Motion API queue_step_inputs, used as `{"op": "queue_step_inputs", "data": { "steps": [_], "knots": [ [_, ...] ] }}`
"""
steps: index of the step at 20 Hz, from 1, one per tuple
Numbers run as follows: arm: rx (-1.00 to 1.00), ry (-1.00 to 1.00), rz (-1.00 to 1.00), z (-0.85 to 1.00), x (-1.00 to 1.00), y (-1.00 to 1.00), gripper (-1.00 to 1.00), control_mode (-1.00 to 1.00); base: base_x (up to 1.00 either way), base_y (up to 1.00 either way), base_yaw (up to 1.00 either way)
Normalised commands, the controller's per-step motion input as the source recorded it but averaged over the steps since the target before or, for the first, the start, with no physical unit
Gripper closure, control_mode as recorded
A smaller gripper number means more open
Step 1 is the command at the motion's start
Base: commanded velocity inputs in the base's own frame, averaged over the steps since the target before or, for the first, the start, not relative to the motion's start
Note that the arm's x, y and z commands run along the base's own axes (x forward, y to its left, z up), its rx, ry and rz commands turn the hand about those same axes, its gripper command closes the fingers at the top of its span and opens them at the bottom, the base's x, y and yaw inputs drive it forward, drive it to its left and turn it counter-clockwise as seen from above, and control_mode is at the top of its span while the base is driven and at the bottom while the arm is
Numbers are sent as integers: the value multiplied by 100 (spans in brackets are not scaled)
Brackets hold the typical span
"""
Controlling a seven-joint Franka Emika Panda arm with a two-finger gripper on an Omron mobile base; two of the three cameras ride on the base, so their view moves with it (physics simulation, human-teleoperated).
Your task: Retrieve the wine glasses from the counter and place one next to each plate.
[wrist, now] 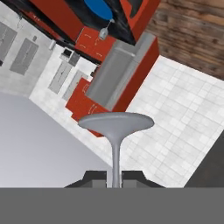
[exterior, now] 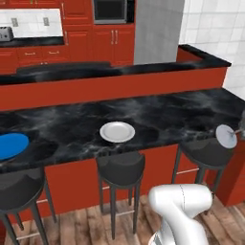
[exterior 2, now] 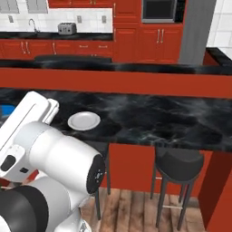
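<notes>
Red cabinets and a black marble counter (exterior: 158,117) fill the kitchen in the left base view, three dark stools tucked along its near side. On the counter sits the white plate (exterior: 117,132), roughly in the middle, and the blue plate (exterior: 11,145) lies at the far left edge, well apart from it. Over at the right end, a wine glass (exterior: 226,136) shows tilted on its side, its round foot facing us, hanging at the counter's right edge. Switching to the right base view: same counter (exterior 2: 158,115), white plate (exterior 2: 84,121) left of centre, a sliver of blue plate (exterior 2: 5,109) peeking out at the left behind the big white arm. Now the hand view, rolled right over: the gripper (wrist: 114,177) is clamped on the wine glass's (wrist: 116,127) thin stem, dark tips pinched together on it, foot spreading wide just beyond. Far off, by the blue plate (wrist: 98,8), a second wine glass (wrist: 104,33) stands just beside it.
</notes>
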Motion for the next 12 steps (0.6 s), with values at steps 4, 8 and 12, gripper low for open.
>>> {"op": "queue_step_inputs", "data": {
  "steps": [4,8,12],
  "knots": [
    [0,0,0,0,0,0,100,100,94,-2,15],
    [0,0,0,0,0,0,100,100,97,0,10],
    [0,0,0,0,0,0,100,100,59,-17,31]
  ]
}}
